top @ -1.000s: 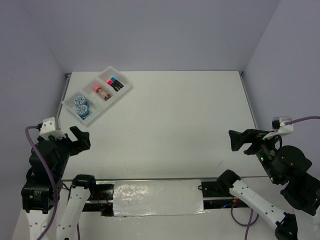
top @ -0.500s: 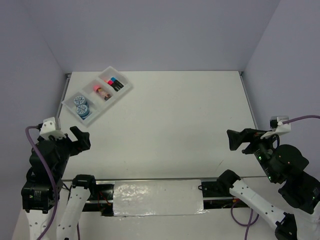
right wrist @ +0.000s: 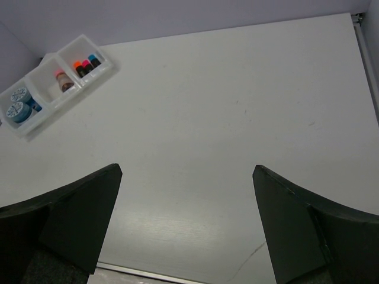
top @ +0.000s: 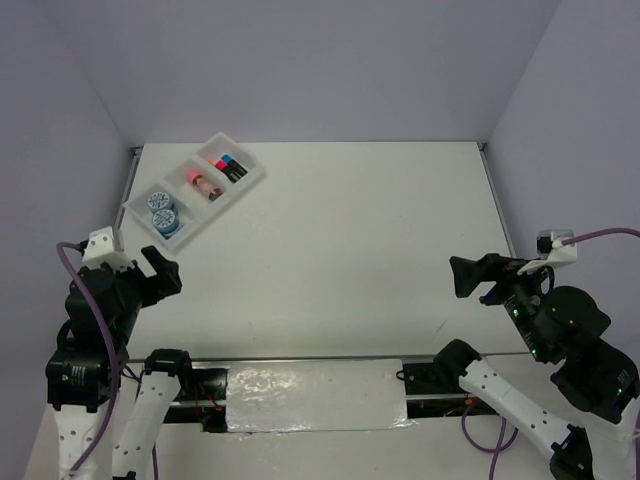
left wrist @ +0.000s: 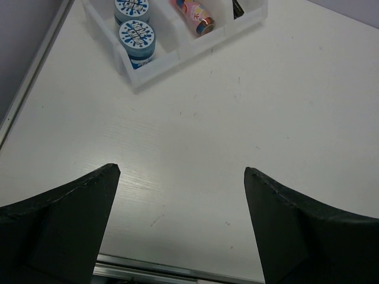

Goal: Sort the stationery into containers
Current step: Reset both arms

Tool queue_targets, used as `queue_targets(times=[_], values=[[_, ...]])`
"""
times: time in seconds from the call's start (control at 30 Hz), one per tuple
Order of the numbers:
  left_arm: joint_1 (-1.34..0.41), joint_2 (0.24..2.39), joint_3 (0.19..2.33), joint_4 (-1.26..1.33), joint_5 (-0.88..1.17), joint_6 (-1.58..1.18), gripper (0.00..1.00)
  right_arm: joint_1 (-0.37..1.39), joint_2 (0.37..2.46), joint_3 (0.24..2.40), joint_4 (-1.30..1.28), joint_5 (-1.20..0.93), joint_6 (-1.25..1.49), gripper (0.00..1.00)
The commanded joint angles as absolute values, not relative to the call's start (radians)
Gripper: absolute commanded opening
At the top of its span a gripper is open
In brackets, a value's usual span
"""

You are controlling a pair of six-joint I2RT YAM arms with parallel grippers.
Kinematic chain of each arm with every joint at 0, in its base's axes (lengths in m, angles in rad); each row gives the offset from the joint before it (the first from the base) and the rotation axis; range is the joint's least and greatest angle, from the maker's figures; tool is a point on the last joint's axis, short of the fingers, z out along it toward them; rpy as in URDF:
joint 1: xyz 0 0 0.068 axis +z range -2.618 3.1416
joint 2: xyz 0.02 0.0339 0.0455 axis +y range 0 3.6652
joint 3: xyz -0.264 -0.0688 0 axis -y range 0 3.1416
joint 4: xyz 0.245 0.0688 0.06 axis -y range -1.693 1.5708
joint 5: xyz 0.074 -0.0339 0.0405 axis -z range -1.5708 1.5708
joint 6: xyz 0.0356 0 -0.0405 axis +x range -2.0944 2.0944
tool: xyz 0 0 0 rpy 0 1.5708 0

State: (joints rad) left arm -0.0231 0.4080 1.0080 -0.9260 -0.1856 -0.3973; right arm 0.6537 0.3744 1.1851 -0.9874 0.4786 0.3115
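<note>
The white three-compartment tray [top: 236,188] lies at the far left of the table. Two blue tubs [top: 162,210] fill its near compartment, the pink-capped bottle [top: 203,183] lies in the middle one, and the markers [top: 231,166] lie in the far one. The tray also shows in the left wrist view [left wrist: 172,59] with the tubs [left wrist: 137,38] and bottle [left wrist: 195,10], and in the right wrist view [right wrist: 103,74]. My left gripper [top: 162,276] is open and empty near the table's front left edge. My right gripper [top: 478,279] is open and empty at the front right.
The white table [top: 340,240] is walled by purple panels at the back and sides. A metal rail [top: 300,358] runs along the front edge. A thin dark scratch [right wrist: 251,260] marks the table near the front right.
My left gripper has hardly moved. My right gripper has shifted a little left. The tray and its contents have not moved.
</note>
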Motion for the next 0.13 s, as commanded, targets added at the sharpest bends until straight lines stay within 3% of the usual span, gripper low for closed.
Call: queue_targets(times=[0.0, 0.1], values=[[-0.028, 0.413, 1.020, -0.882, -0.187, -0.402, 0.99, 0.650, 0.387, 1.192, -0.928, 0.486, 0.318, 1.00], [-0.028, 0.419, 1.017, -0.876, -0.176, -0.402, 0.99, 0.650, 0.408, 1.209, -0.949, 0.476, 0.319, 1.00]])
